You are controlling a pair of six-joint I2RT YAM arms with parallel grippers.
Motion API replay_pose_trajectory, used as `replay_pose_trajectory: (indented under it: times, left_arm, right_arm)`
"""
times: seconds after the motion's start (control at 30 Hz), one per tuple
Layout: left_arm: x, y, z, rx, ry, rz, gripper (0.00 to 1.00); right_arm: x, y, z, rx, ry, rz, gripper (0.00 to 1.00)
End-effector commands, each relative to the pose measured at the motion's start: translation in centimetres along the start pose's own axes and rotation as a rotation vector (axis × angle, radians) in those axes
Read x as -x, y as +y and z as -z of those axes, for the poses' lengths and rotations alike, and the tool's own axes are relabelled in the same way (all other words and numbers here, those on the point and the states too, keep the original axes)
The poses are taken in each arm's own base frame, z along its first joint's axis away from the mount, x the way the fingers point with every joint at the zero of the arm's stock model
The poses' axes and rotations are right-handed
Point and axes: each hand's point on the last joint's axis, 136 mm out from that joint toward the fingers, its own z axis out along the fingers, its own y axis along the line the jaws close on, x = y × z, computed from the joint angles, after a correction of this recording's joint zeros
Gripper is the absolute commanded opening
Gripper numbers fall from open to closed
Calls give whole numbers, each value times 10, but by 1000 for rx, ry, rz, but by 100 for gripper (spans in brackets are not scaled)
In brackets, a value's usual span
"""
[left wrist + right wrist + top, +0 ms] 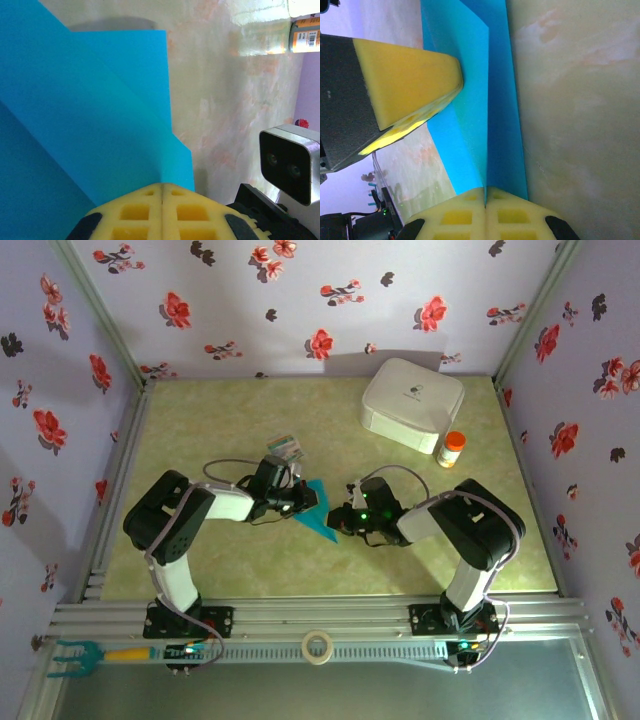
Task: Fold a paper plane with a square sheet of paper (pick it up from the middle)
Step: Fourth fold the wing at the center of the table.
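Pinching the creased turquoise sheet of paper [316, 508] from both sides, near the middle of the table [200, 420].

Starting at the left, the left gripper [303, 502] lies low over the table with its yellow pads [135, 212] pressed together on the sheet's left edge, the blue paper running up between them in overlapping folded layers. A small printed card [284, 447] lies just behind that gripper, apart from the paper. The sheet shows from above as a narrow triangle pointing toward the near right. It spans the gap between the two grippers, but whether its lower edge touches the table cannot be told. To its right, the right gripper [337, 521] is likewise clamped shut on the paper, along a sharp lengthwise crease. Farther right and to the back stand a white rounded box [412, 404] and, beside it, a small orange bottle [453, 449].
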Motion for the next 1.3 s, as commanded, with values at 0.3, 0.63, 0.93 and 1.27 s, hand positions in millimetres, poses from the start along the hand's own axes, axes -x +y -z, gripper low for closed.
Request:
replay_pose_trajectory:
  times: [0.3, 0.63, 0.93, 1.27]
  left_arm:
    - [2, 7, -5, 41, 5, 2, 2]
    - [0, 11, -8, 55, 19, 7, 2]
    - [-3, 16, -10, 67, 32, 14, 2]
    - [-7, 23, -11, 93, 51, 17, 1]
  right_arm:
    - [-6, -25, -5, -95, 29, -44, 6]
    - [-6, -27, -6, -99, 32, -48, 6]
    - [-6, -29, -6, -109, 33, -50, 7]
    - [-5, -24, -5, -97, 38, -54, 10]
